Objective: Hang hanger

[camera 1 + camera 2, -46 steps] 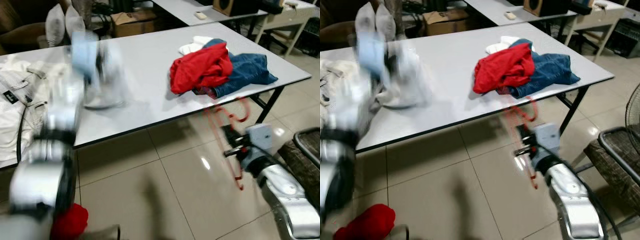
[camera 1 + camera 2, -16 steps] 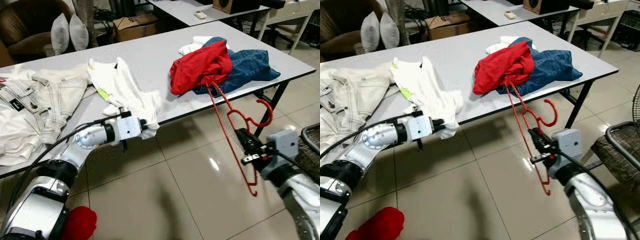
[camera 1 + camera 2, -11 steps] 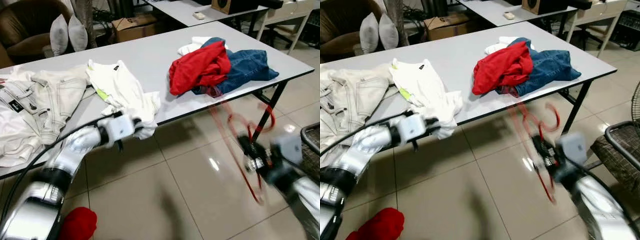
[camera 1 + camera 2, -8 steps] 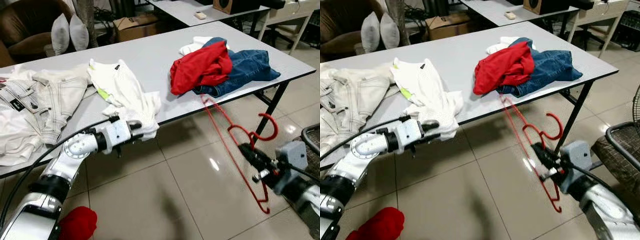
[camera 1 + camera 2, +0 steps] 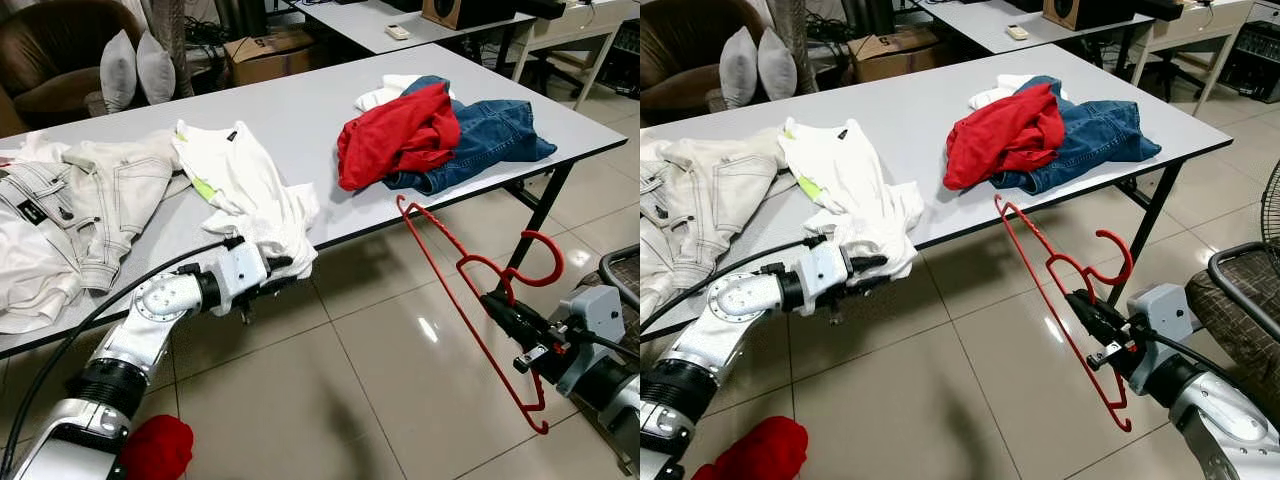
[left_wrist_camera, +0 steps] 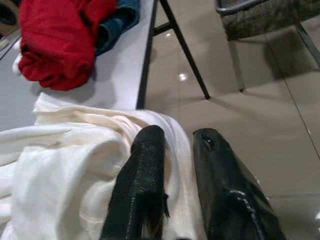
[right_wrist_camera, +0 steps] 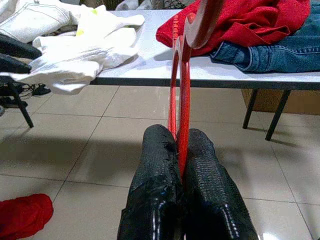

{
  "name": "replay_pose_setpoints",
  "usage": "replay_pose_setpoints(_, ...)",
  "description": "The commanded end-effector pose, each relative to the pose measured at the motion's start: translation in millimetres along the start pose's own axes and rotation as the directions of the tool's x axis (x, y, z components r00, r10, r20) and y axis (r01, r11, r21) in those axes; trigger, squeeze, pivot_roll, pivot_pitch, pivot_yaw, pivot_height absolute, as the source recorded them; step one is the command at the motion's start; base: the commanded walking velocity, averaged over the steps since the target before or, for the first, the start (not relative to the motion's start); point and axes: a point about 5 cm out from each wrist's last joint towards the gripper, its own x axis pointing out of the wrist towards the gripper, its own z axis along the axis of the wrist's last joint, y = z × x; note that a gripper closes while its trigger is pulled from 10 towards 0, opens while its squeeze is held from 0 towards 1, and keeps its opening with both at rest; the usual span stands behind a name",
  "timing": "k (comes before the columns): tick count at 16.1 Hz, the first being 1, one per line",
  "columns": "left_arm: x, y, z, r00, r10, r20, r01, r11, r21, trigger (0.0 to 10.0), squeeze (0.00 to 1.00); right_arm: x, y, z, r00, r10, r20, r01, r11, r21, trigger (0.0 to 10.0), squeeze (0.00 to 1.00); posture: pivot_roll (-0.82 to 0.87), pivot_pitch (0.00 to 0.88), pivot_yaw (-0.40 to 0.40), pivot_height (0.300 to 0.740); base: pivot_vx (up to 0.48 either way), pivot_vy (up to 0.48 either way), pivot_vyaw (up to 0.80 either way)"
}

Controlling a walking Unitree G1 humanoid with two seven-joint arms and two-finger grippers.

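A red plastic hanger (image 5: 468,300) hangs tilted in the air over the floor, in front of the table's right end. My right gripper (image 5: 497,308) is shut on its neck, just below the hook, and in the right wrist view the fingers (image 7: 159,160) pinch the red plastic (image 7: 181,100). My left gripper (image 5: 282,268) sits at the table's front edge, open at the hem of a white shirt (image 5: 245,180) that droops over that edge. The left wrist view has white cloth (image 6: 75,165) loose between the two black fingers (image 6: 145,165).
The grey table (image 5: 300,105) carries a red garment (image 5: 395,140) on blue jeans (image 5: 495,135) at the right and pale denim (image 5: 90,190) at the left. A black table leg (image 5: 540,215) and a chair (image 5: 625,275) stand at the right. A red bundle (image 5: 155,447) lies on the tiled floor.
The right gripper has carried the hanger a little away from the table, so its upper tip no longer touches the red garment. The left gripper has come down and is at the shirt hem.
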Motion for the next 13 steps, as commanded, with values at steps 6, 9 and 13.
replay_pose_setpoints(6,-0.3,-1.9,-5,0.998,0.032,-0.051,-0.033,0.999,-0.006,0.0,0.0,2.3,5.5,4,1.0,0.028,0.013,-0.028,1.0,0.009,10.0,0.0,-0.23,0.0,0.082,0.74,0.0,0.0,0.0)
replay_pose_setpoints(9,6.9,-5.5,-1,0.999,0.037,-0.04,-0.037,0.999,-0.003,0.0,0.0,4.6,6.9,4,0.999,0.032,0.017,-0.033,0.999,0.013,10.0,0.0,-0.23,0.0,0.082,0.74,0.0,0.0,0.0)
replay_pose_setpoints(13,27.7,-26.0,16,0.994,-0.082,0.074,0.085,0.996,-0.034,0.0,0.0,6.6,10.5,3,0.999,0.048,0.018,-0.049,0.999,0.019,10.0,0.0,-0.23,0.0,0.082,0.74,0.0,0.0,0.0)
